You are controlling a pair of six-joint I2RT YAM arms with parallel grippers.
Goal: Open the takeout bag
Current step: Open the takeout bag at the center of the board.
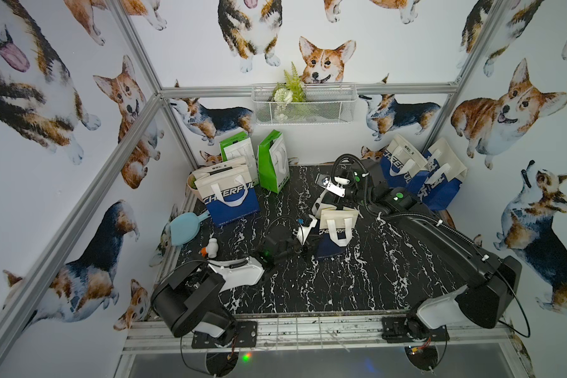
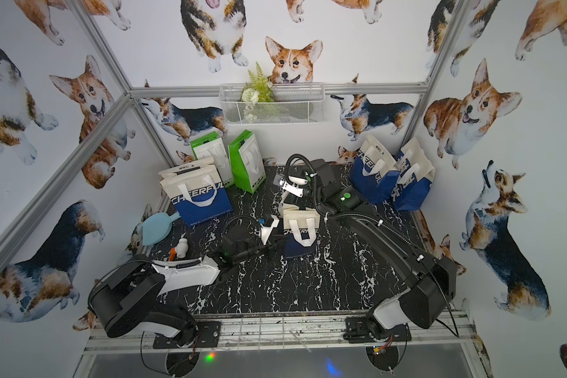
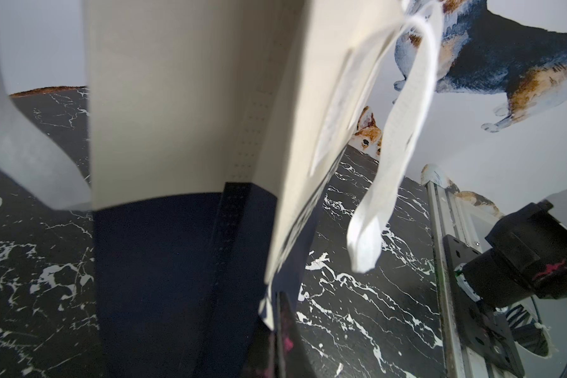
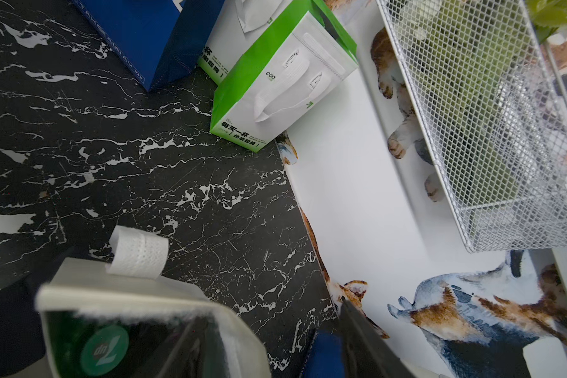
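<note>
The takeout bag point(image 1: 336, 230) point(image 2: 300, 229) stands mid-table in both top views, cream above, navy below, with white handles. My left gripper point(image 1: 312, 247) reaches it low from the left. In the left wrist view that gripper point(image 3: 277, 306) is shut on the bottom corner of the bag point(image 3: 177, 131). My right gripper point(image 1: 324, 207) comes down on the bag's back rim. In the right wrist view it point(image 4: 269, 314) stands open astride the rim point(image 4: 128, 294), one finger inside the mouth, the other finger point(image 4: 364, 337) outside. A green can point(image 4: 103, 350) shows inside the bag.
A larger cream-and-blue bag point(image 1: 229, 196) and two green bags point(image 1: 274, 163) stand at the back left. Two blue bags point(image 1: 403, 167) lean at the back right. A blue scoop point(image 1: 184, 229) and a small white toy point(image 1: 211, 247) lie left. A wire basket point(image 1: 303, 104) hangs on the back wall.
</note>
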